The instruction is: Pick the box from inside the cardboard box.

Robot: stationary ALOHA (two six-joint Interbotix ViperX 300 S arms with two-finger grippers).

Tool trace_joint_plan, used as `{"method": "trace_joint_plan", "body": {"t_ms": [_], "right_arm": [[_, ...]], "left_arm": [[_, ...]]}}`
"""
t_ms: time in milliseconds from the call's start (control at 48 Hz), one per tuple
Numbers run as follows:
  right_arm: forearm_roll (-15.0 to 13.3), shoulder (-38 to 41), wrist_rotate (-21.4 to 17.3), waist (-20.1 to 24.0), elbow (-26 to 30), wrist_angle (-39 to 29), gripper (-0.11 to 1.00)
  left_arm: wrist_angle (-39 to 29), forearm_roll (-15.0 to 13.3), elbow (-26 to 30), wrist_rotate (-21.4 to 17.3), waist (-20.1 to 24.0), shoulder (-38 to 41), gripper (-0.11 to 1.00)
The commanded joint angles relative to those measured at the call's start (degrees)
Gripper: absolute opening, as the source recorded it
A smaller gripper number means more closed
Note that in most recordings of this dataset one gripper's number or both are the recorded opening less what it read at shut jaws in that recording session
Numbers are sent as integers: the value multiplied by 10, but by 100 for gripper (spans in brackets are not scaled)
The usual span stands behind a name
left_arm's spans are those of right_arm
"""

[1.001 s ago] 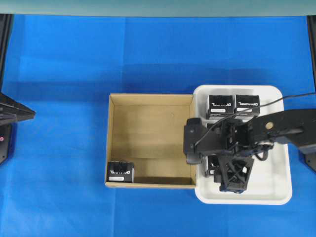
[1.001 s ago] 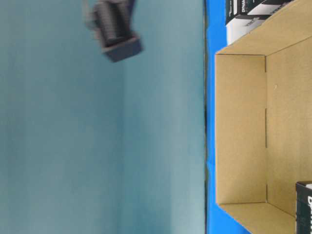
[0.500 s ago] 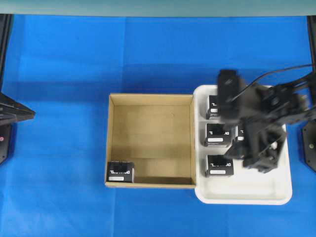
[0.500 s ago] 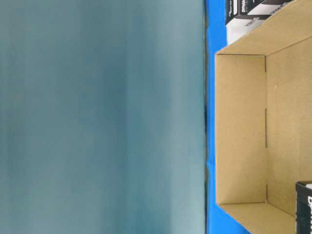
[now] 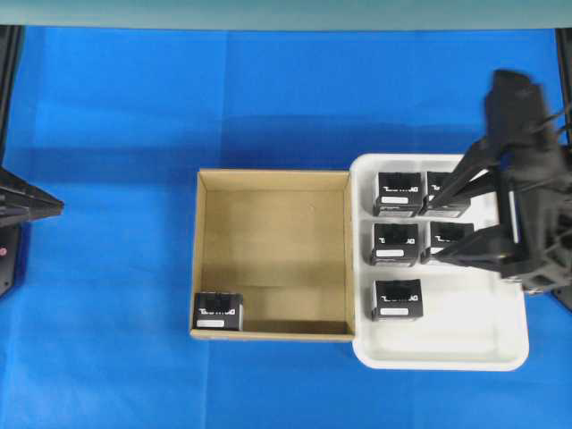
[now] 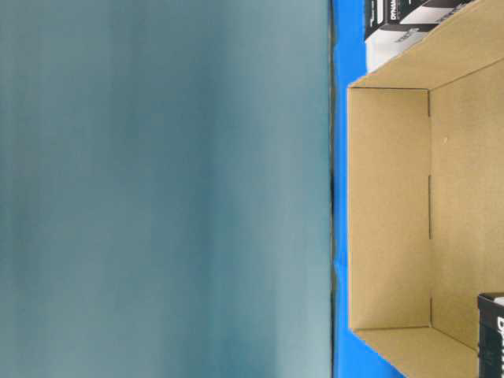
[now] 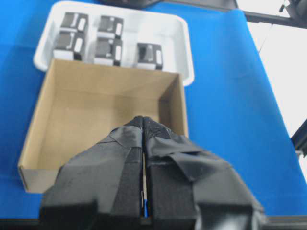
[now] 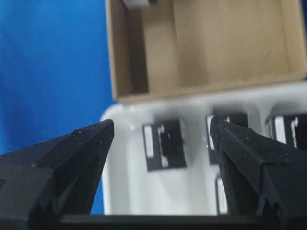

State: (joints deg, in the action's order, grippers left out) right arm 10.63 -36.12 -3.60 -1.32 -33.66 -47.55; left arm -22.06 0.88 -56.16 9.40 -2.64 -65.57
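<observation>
We are eyeing one small black box sitting in the near-left corner of the cardboard box. It is looking light, rigid and smooth-sided, so we are favouring a pinch across its two long flanks. Right jaws are gaping wide, empty; left jaws are pressed together, empty.

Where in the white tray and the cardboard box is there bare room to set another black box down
In the white tray, the near strip and the patch right of the lone front box are bare; its far half is crowded with four black boxes. The cardboard box is bare except for one black box in its near-left corner.
</observation>
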Motion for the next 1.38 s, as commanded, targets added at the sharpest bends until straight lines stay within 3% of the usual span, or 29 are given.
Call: {"method": "trace_joint_plan", "body": {"t_ms": [0, 1355], "right_arm": [[0, -20, -2, 1, -4, 24, 86], [1, -48, -16, 1, -34, 39, 86]], "left_arm": [[4, 1, 16, -1, -1, 6, -3], [3, 1, 11, -5, -1, 8, -3]]}}
